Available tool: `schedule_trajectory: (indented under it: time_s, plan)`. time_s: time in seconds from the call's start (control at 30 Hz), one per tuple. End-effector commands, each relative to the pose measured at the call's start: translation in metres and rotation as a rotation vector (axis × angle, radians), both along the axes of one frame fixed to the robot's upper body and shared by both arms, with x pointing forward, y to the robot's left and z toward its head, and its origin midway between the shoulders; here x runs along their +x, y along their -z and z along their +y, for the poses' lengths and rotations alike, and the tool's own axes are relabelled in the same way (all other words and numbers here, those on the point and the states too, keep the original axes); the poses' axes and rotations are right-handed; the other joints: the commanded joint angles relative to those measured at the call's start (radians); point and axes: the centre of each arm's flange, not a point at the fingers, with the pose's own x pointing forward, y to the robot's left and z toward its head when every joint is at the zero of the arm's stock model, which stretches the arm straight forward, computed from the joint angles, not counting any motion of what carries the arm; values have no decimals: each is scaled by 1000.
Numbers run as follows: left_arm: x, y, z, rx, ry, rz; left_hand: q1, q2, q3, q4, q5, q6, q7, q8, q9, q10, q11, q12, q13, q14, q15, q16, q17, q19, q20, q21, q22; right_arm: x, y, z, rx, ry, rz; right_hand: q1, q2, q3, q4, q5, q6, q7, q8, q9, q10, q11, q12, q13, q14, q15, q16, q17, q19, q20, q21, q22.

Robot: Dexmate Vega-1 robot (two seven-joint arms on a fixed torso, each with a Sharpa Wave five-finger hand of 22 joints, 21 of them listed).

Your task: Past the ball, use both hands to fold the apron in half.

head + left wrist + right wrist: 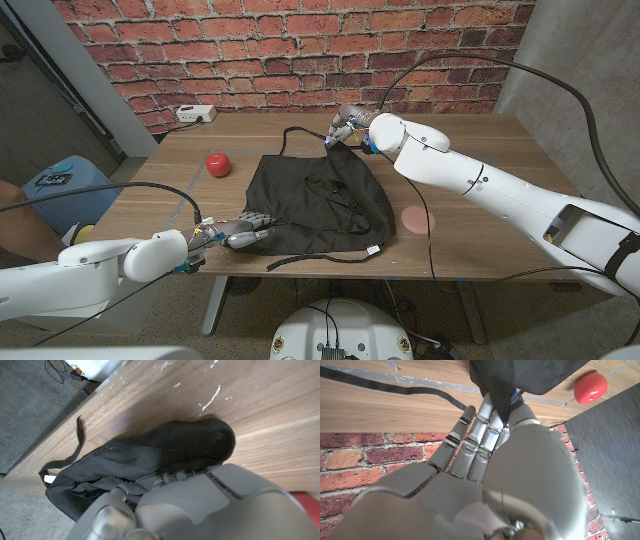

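A black apron (320,200) lies spread on the wooden table (480,140), with a red ball (218,163) to its left. My left hand (240,232) is at the apron's near-left corner; in the left wrist view its fingers (165,480) rest on top of the cloth (150,455). At the far-right corner my right hand (350,130) pinches the cloth, and in the right wrist view the apron (520,375) runs between its fingers (480,425) and thumb. The ball (590,387) shows beyond it.
A thin black cable (430,240) crosses the table's right half over a pink round mark (414,218). A white power box (195,113) sits at the far-left edge. The apron's straps trail off near (290,262) and far (295,135). The brick wall stands behind.
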Motion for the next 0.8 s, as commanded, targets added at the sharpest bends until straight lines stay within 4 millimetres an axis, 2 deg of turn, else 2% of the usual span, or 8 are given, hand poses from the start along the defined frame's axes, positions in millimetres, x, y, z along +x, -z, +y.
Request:
schedule_trajectory:
  time_s: [0.03, 0.8]
  plan:
    - [2, -1, 2, 3, 3, 5, 7, 1, 7, 0, 4, 2, -4, 6, 5, 7, -2, 5, 5, -40, -3, 8, 5, -93, 61, 1, -1, -2, -8, 8, 5, -15, -15, 15, -2, -4, 1, -3, 3, 8, 5, 4, 2, 7, -5, 4, 9, -50, -7, 7, 12, -2, 4, 1]
    - [1, -1, 3, -3, -3, 5, 7, 0, 13, 0, 4, 0, -4, 6, 5, 6, -1, 5, 5, -39, -2, 8, 5, -92, 62, 0, -1, -7, -22, 21, -5, -57, -32, 23, 2, -14, 1, -5, 4, 8, 3, 5, 2, 9, -9, 9, 18, -50, -30, 24, 12, 0, 6, 1]
